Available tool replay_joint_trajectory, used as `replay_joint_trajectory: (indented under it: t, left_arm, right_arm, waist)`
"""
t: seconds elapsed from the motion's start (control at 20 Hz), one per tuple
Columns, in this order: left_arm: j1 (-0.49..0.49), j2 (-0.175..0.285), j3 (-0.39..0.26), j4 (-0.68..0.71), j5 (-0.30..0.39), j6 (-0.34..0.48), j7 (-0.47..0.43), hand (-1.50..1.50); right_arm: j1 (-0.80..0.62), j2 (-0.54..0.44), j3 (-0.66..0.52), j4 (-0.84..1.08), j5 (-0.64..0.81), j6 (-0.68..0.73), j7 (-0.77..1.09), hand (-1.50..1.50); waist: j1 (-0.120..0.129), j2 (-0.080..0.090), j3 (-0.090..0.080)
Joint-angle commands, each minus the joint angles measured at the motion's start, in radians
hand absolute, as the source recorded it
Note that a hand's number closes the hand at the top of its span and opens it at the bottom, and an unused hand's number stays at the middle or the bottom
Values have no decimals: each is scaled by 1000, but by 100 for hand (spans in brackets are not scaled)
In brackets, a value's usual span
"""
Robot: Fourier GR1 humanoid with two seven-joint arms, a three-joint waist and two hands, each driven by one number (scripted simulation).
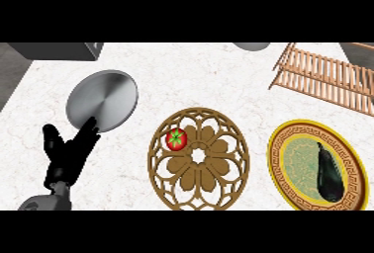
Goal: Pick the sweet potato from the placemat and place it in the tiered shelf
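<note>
Nearest, at eight o'clock, we see the left hand, fingers straight and spread, holding nothing, forearm cut off below. At four o'clock a dark long shape, probably the sweet potato, lies on the gold-rimmed placemat, its near edge cut off; a tomato sits on the brown fretwork mat at centre. Farthest, at two o'clock, the wooden tiered shelf runs past the right edge.

Placemat: round, brown openwork rosette, flat on the tabletop, just right of the left robot hand.
Red fruit: small, round, green star calyx, tomato-like rather than a sweet potato. It sits on the mat's upper-left part, the side nearer the hand.
Tiered shelf: wooden slats, far right and beyond the hand, well apart from the mat.
</note>
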Motion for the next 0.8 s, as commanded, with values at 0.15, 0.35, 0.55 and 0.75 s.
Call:
replay_joint_trajectory:
  t: [0.15,0.35,0.55,0.75]
  left_arm:
    - [-30,1,26,39,3,-19,-11,0]
    - [13,-17,5,32,-9,-16,-27,0]
    - [-35,6,37,81,-9,-24,-33,0]
    - [-46,6,29,24,-4,-18,22,0]
  right_arm:
    - [-46,-36,22,85,58,24,-48,150]
    - [-40,-7,-123,62,-73,-90,29,-150]
    - [-88,15,-175,78,-123,-112,49,-150]
    - [-89,-21,-264,113,-205,-112,0,-150]
  waist:
    - [-1,1,0]
    - [-8,-2,0]
    - [-7,0,0]
    - [2,4,1]
